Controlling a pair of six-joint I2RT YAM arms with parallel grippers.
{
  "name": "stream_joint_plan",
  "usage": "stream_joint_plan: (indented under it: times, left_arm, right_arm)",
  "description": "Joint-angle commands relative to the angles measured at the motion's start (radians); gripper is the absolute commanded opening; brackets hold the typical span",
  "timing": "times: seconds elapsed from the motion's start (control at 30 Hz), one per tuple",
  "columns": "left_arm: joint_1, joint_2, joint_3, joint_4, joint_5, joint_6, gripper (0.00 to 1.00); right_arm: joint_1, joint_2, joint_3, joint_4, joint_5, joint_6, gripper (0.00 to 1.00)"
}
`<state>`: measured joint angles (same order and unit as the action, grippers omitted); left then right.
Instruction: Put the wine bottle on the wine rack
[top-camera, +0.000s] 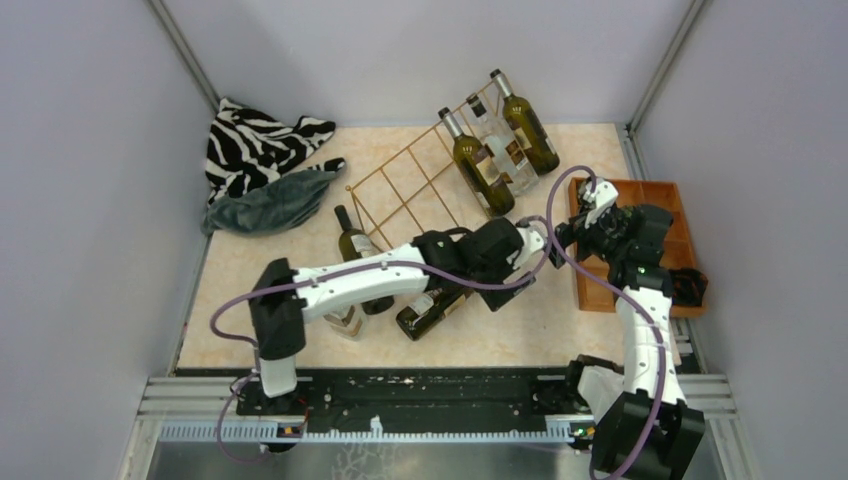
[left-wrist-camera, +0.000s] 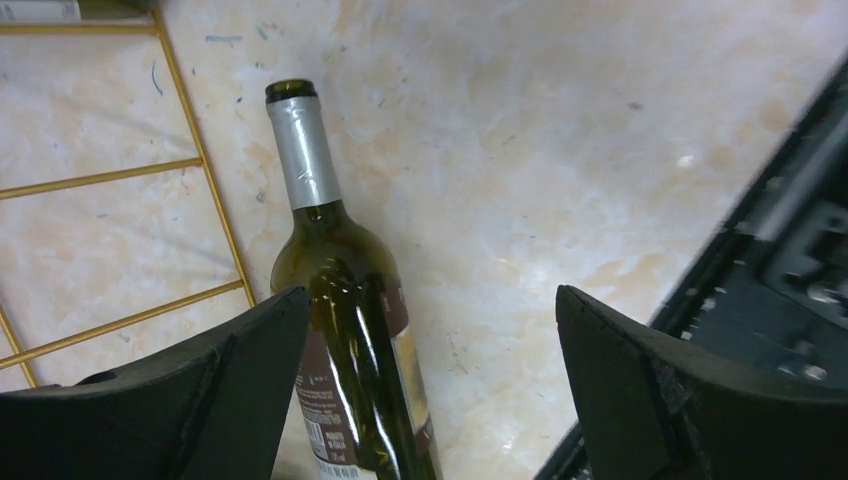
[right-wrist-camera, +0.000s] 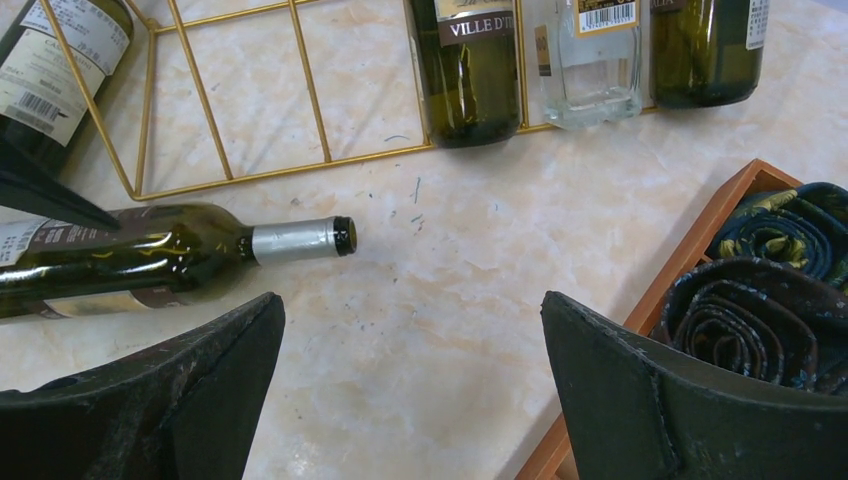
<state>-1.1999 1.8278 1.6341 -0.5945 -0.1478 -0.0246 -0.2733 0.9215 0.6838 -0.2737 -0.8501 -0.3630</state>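
Note:
A dark green wine bottle (top-camera: 428, 312) with a silver foil neck lies on the table in front of the gold wire wine rack (top-camera: 405, 190). My left gripper (top-camera: 507, 285) is open over its neck end. In the left wrist view the bottle (left-wrist-camera: 350, 330) lies between the jaws, close against the left finger (left-wrist-camera: 225, 385), with the left gripper (left-wrist-camera: 430, 335) not closed on it. My right gripper (top-camera: 572, 236) is open and empty to the right. In its view the right gripper (right-wrist-camera: 412, 345) hovers over bare table, with the bottle (right-wrist-camera: 150, 255) lying left and the rack (right-wrist-camera: 240, 100) beyond.
Three bottles (top-camera: 500, 150) rest on the rack's right side. Another dark bottle (top-camera: 355, 245) sits by the rack's left corner, and a clear bottle (top-camera: 345, 320) lies under my left arm. An orange tray (top-camera: 590, 285) with rolled ties (right-wrist-camera: 760, 300) stands right. Cloths (top-camera: 265, 165) lie back left.

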Motion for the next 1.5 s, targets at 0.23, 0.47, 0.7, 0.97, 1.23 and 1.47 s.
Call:
stream_joint_plan:
  times: [0.23, 0.47, 0.7, 0.97, 1.23, 1.47]
  left_arm:
    - [0.038, 0.155, 0.039, -0.113, -0.163, -0.010, 0.98]
    - [0.067, 0.182, 0.015, -0.107, -0.155, -0.017, 0.98]
    - [0.082, 0.192, -0.031, -0.120, -0.141, -0.049, 0.98]
    - [0.102, 0.209, -0.075, -0.085, -0.068, -0.061, 0.97]
    - [0.118, 0.240, -0.071, -0.107, -0.022, -0.074, 0.94]
    - [0.120, 0.229, -0.101, -0.078, 0.000, -0.080, 0.89]
  right_arm:
    - [-0.011, 0.015, 0.018, 0.031, 0.008, -0.020, 0.99]
    - [-0.012, 0.028, 0.019, 0.031, 0.009, -0.024, 0.99]
    - [-0.011, 0.035, 0.019, 0.031, 0.008, -0.027, 0.99]
    - [-0.011, 0.037, 0.020, 0.028, 0.007, -0.027, 0.98]
    - [-0.011, 0.036, 0.021, 0.027, 0.002, -0.028, 0.99]
    - [-0.011, 0.034, 0.020, 0.027, 0.000, -0.028, 0.99]
